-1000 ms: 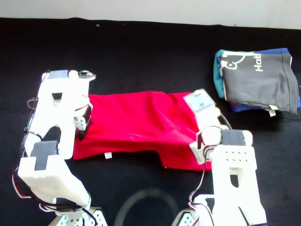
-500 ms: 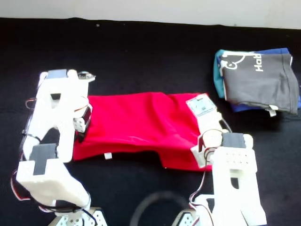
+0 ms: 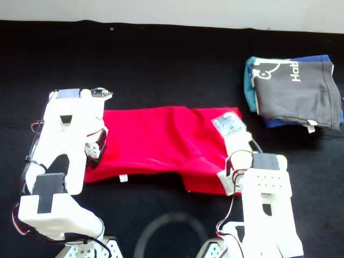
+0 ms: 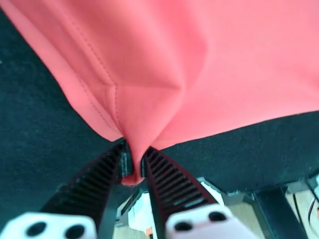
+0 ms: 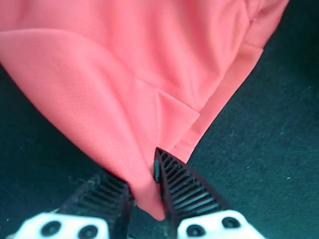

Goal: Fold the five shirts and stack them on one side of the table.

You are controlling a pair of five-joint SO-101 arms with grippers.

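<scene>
A red shirt [image 3: 161, 142] lies spread across the middle of the black table [image 3: 161, 64], partly folded. My left gripper [image 4: 133, 164] is shut on the red shirt [image 4: 199, 64] at its left edge, the cloth pinched between the ribbed fingers [image 4: 164, 174]. At the shirt's right end, my right gripper [image 5: 144, 184] is shut on a fold of the red shirt [image 5: 124, 74]. In the high view the left arm [image 3: 70, 140] stands over the shirt's left end and the right arm [image 3: 242, 156] over its right end.
A stack of folded shirts [image 3: 295, 91], a dark grey one on top with blue and teal beneath, sits at the right back of the table. A pale wall [image 3: 172, 8] runs along the far edge.
Both arms have shifted slightly toward the near side, the left one drawing its edge of the red shirt along. The shirt's far edge sits a little lower than before.
</scene>
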